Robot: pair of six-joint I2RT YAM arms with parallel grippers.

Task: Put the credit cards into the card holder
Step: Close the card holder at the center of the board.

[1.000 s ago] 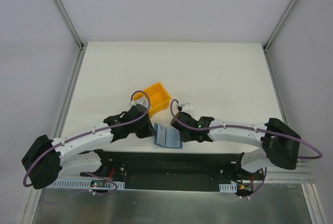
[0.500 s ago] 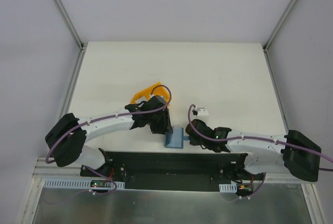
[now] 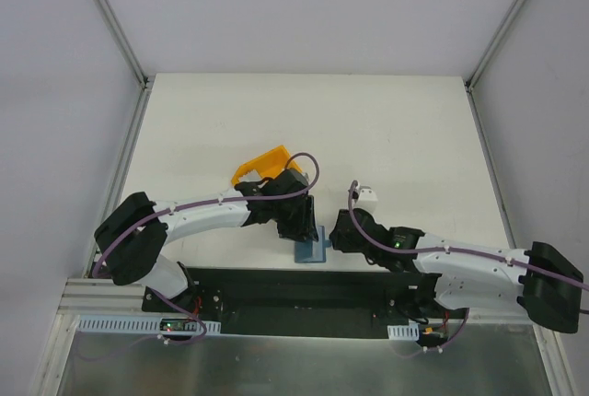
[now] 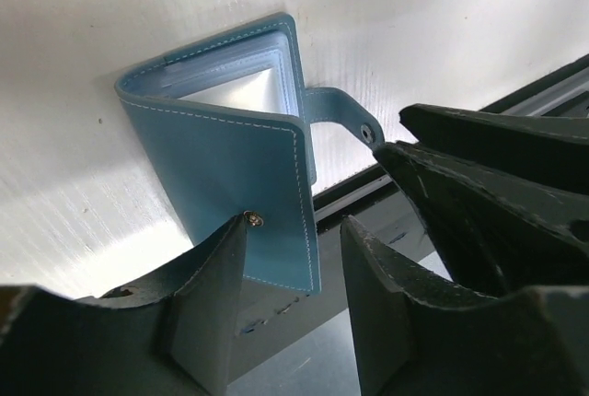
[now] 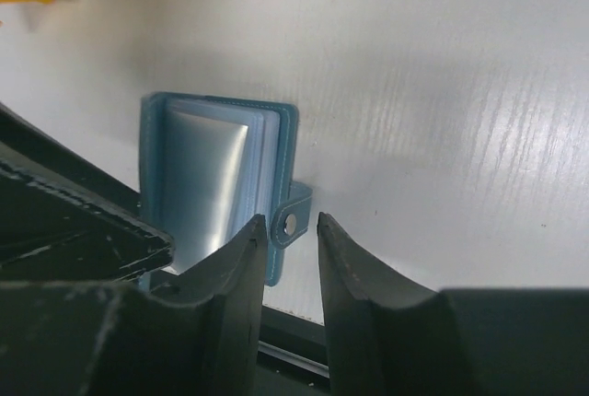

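- Card holder (image 4: pixel 230 170) sits at the near edge of the worktop (image 3: pixel 386 138), about mid-width, right between my two tools. The black base plate (image 3: pixel 304 290) lies just nearer than it.
- It's half-folded: the teal covers stand at an angle, neither flat nor snapped shut.
- Snap tab (image 4: pixel 333 106) sticks out free on its right side. Snap stud (image 4: pixel 255 219) shows on the outer cover.
- Inside there's a stack of clear sleeves (image 4: pixel 287 64), with what looks like one pale grey credit card (image 4: pixel 241 92) in the front one. Its face is all glare, so I can't read any print.
- Left tool (image 4: pixel 296 230) is at the holder's far-left side, jaws partly open.
  - In the wrist view the cover's corner sits in the gap.
  - One finger looks to lie against the cover by the stud, and there's a clear space between the cover edge and the other finger. Not clamped on anything.
- Right tool (image 5: pixel 291 221) is on the holder's right, jaws a narrow gap apart.
  - The tab's ringed end sits at the mouth of that gap.
  - Can't tell if either finger touches it, and no pinch is visible.
- Yellow bin (image 3: pixel 259 164) is far-left of the holder, apart from it and partly hidden behind my left arm (image 3: pixel 207 214).
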